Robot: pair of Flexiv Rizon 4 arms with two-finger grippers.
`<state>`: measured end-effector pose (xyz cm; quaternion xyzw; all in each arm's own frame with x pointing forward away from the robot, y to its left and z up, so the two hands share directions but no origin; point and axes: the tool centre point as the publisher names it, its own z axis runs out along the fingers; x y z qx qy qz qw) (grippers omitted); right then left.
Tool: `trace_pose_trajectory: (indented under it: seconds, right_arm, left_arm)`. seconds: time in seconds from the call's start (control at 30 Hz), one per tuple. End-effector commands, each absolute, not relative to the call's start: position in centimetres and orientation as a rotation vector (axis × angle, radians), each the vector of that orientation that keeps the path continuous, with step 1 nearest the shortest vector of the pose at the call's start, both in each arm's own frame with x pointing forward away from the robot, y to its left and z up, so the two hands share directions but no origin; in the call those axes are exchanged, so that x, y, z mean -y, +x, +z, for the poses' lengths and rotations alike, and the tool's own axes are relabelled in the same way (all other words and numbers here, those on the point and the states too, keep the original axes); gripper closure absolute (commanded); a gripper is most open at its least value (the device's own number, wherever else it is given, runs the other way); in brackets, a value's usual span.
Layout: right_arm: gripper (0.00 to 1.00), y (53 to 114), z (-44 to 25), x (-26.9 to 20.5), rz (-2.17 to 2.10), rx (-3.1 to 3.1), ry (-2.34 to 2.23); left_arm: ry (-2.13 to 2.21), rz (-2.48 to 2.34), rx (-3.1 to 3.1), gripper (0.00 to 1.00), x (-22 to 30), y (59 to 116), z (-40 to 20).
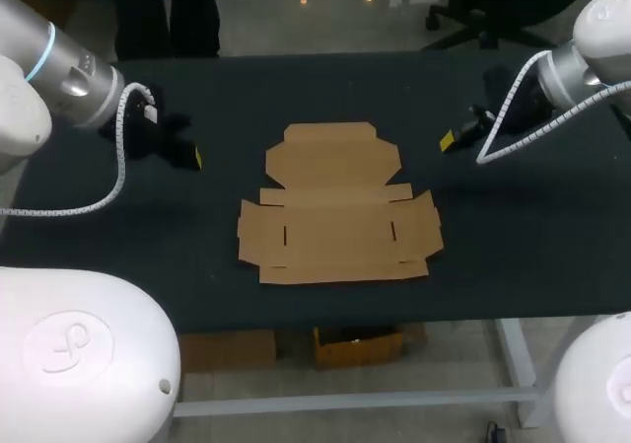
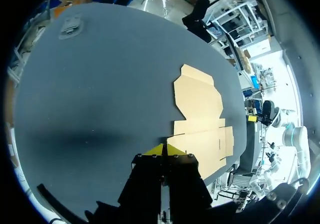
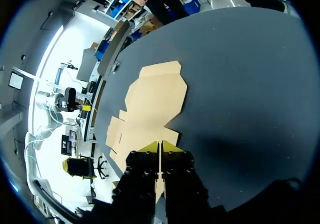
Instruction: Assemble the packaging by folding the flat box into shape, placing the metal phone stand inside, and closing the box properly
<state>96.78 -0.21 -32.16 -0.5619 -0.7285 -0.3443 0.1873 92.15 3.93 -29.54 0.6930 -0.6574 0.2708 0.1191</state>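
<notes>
Flat cardboard box (image 2: 200, 119): unfolded, lying flat on dark table (image 2: 100, 109).
Left gripper (image 2: 162, 149): at the box's near edge, yellow tips pressed together, nothing between.
Small grey object (image 2: 70, 27): well apart from the box, near the table's far edge; kind unclear.

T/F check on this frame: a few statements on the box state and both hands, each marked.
1. The cardboard box lies flat and unfolded on the table. True.
2. The left hand grips a box flap. False: it is off to the box's side, touching none of it, shut on nothing.
3. The right hand has its yellow tips closed together. True.
4. Something already rests on the box. False: the cardboard is bare.
</notes>
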Motion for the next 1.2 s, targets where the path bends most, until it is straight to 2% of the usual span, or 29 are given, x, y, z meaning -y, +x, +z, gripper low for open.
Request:
trace_pose_trajectory:
  seconds: [0.03,0.73,0.97,1.2]
  right_arm:
    - [1.0,97.1,-33.2,-0.2,-0.975,2.019,-1.592]
    - [1.0,97.3,-33.9,-0.8,-0.918,1.969,-1.635]
    - [1.0,96.4,-35.4,-1.6,-0.758,1.876,-1.796]
    - [1.0,95.3,-37.0,-0.7,-0.804,1.796,-1.833]
  left_arm:
    - [2.02,0.751,1.918,1.0,-3.7,92.8,-30.0]
    - [2.005,0.739,1.917,1.0,-3.7,92.9,-30.1]
    - [2.016,0.701,1.948,1.0,-2.6,94.2,-31.5]
    - [2.003,0.7,1.98,1.0,-1.5,95.7,-32.8]
